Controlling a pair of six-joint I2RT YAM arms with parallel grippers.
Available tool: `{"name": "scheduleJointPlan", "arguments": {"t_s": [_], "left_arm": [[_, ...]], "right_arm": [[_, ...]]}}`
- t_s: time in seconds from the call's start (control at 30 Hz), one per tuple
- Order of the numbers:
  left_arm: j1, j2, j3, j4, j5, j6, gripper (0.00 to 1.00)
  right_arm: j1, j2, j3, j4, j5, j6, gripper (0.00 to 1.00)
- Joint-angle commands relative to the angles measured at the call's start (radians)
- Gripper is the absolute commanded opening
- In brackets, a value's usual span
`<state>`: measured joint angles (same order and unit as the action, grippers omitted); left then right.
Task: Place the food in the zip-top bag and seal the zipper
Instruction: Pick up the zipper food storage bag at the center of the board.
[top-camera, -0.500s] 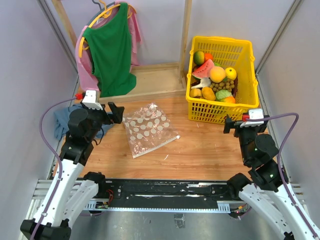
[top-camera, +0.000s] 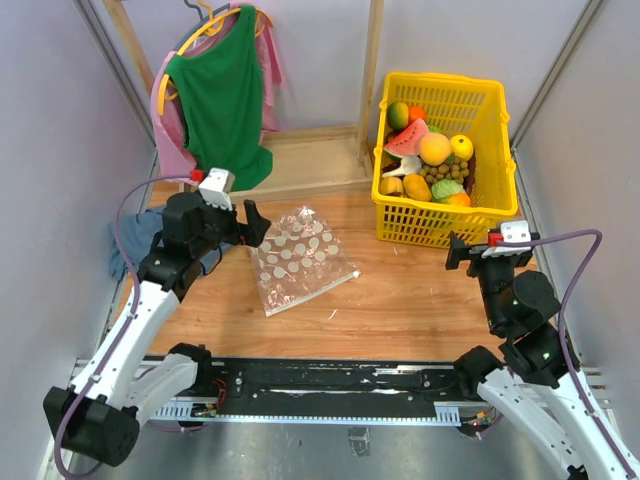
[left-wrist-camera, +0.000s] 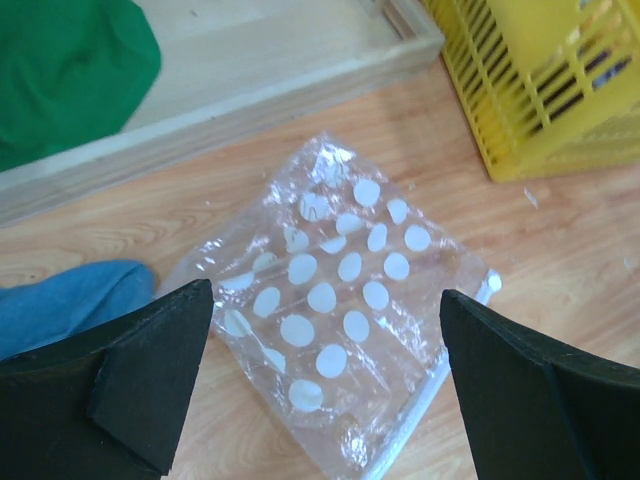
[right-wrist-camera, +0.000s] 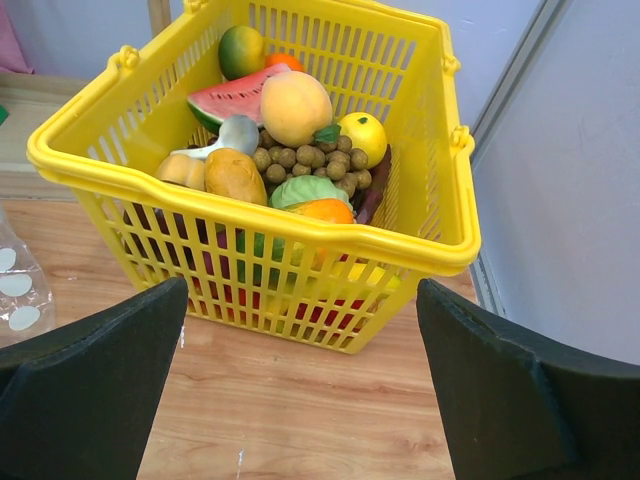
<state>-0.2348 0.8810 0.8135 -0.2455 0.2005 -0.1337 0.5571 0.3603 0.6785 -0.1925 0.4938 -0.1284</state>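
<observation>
The zip-top bag (top-camera: 300, 258), clear with white dots, lies flat on the wooden table left of centre. Its zipper (top-camera: 315, 292) runs along the near edge. The left wrist view shows the zip-top bag (left-wrist-camera: 340, 290) spread below and the zipper (left-wrist-camera: 432, 395) at its lower right. My left gripper (top-camera: 242, 228) hovers open just left of the bag, its fingers (left-wrist-camera: 130, 380) apart with nothing between them. The food (top-camera: 430, 150) fills a yellow basket (top-camera: 470, 215) at the back right. My right gripper (top-camera: 478, 252) is open and empty just in front of the basket. The mango (right-wrist-camera: 243, 50), an orange round fruit (right-wrist-camera: 296, 107) and a yellow one (right-wrist-camera: 362, 137) lie on top.
A blue cloth (top-camera: 125, 245) lies crumpled at the left table edge, under my left arm. A green shirt (top-camera: 222, 95) hangs on a hanger at the back left, over a low wooden frame (top-camera: 310, 155). Grey walls close in both sides.
My left arm has swung forward and right, bringing its open gripper closer to the bag. The right arm has barely moved. The bag and the basket lie as before.
</observation>
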Motion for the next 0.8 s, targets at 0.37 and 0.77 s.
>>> {"name": "scheduleJointPlan", "arguments": {"t_s": [0.37, 0.77], "left_arm": [[-0.449, 0.333, 0.157, -0.251, -0.289, 0.207, 0.98], [-0.708, 0.585, 0.172, -0.342, -0.453, 0.253, 0.88]], "right_arm": [[0.018, -0.036, 0.03, 0.002, -0.132, 0.044, 0.98], [0.02, -0.073, 0.021, 0.007, -0.128, 0.044, 0.98]]}}
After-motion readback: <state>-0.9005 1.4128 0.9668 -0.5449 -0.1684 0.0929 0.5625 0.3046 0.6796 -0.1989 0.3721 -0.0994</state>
